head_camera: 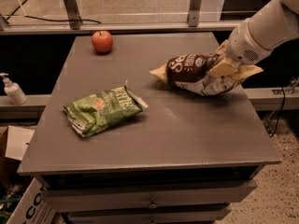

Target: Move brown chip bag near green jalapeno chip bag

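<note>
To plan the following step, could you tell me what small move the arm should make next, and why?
Probably carry the brown chip bag, held in the gripper at the right of the table, leftward toward the green jalapeno chip bag; a narrow gap of table separates them.
</note>
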`<state>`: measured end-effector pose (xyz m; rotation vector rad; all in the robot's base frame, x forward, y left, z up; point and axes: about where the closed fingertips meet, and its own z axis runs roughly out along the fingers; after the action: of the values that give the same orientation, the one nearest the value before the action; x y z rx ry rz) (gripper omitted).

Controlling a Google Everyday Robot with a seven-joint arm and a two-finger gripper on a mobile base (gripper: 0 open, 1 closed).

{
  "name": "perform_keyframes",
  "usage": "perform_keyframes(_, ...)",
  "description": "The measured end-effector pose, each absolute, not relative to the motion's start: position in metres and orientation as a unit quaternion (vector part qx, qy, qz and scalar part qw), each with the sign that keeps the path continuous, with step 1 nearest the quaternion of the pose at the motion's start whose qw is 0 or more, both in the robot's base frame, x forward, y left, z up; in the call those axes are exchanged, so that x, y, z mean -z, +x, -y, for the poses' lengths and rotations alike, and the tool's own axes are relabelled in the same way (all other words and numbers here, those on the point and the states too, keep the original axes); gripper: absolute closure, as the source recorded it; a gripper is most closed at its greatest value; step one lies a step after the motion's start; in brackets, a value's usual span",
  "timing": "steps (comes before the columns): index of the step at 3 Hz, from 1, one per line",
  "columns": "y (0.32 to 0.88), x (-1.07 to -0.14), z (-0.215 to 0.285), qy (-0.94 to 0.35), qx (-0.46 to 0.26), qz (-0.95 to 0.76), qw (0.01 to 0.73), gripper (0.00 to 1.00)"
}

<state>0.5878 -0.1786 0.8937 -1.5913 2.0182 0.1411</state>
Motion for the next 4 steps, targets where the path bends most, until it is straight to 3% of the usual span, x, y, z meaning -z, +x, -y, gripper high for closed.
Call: perform_keyframes(4,0.503,-0.886,0.076,-0.665,-0.103,-0.682,0.287,1.00)
